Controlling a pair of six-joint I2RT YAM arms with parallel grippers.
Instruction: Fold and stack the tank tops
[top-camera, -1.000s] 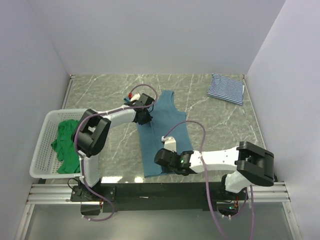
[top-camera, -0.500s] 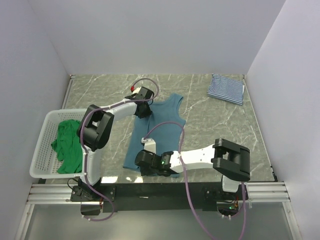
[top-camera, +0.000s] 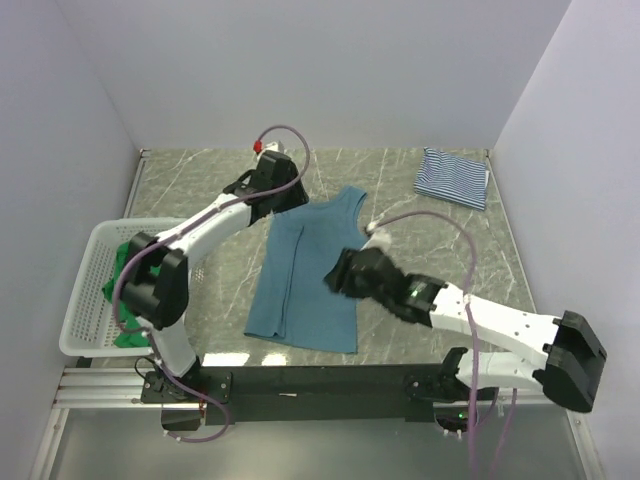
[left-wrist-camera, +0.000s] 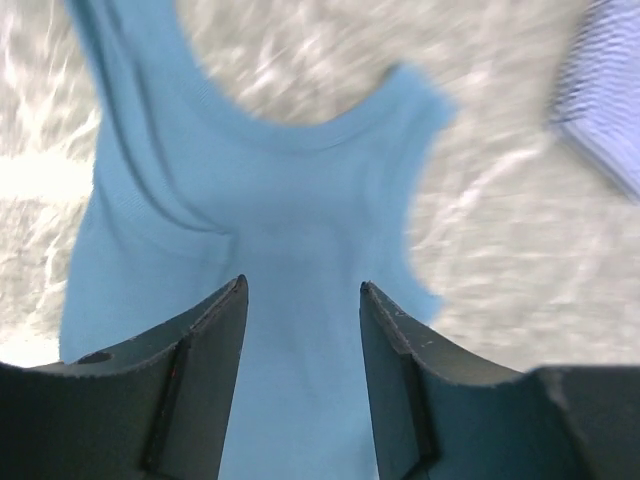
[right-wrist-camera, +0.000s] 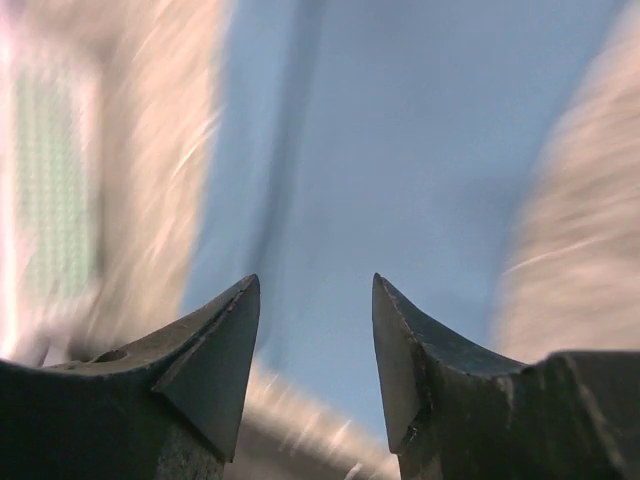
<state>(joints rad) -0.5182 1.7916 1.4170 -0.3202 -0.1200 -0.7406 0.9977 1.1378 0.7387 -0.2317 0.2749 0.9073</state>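
Note:
The teal-blue tank top (top-camera: 305, 275) lies spread on the marble table, neck toward the back; it also fills the left wrist view (left-wrist-camera: 290, 190) and the right wrist view (right-wrist-camera: 400, 140). My left gripper (top-camera: 290, 197) hovers over its left shoulder strap, open and empty (left-wrist-camera: 300, 290). Above the top's right side my right gripper (top-camera: 338, 272) is open too, with nothing between its fingers (right-wrist-camera: 315, 285). At the back right lies the striped tank top (top-camera: 452, 178), folded, and its edge shows in the left wrist view (left-wrist-camera: 600, 110). The green tank top (top-camera: 135, 290) is bunched in the basket.
A white mesh basket (top-camera: 85, 300) stands at the table's left edge and shows as a blur in the right wrist view (right-wrist-camera: 50, 180). Walls close the table on the left, back and right. The black rail (top-camera: 320, 385) runs along the near edge.
Both grippers have opened and let go of the teal top, which now lies spread out. The left gripper pulled back toward the far side; the right arm moved the same way and lifted.

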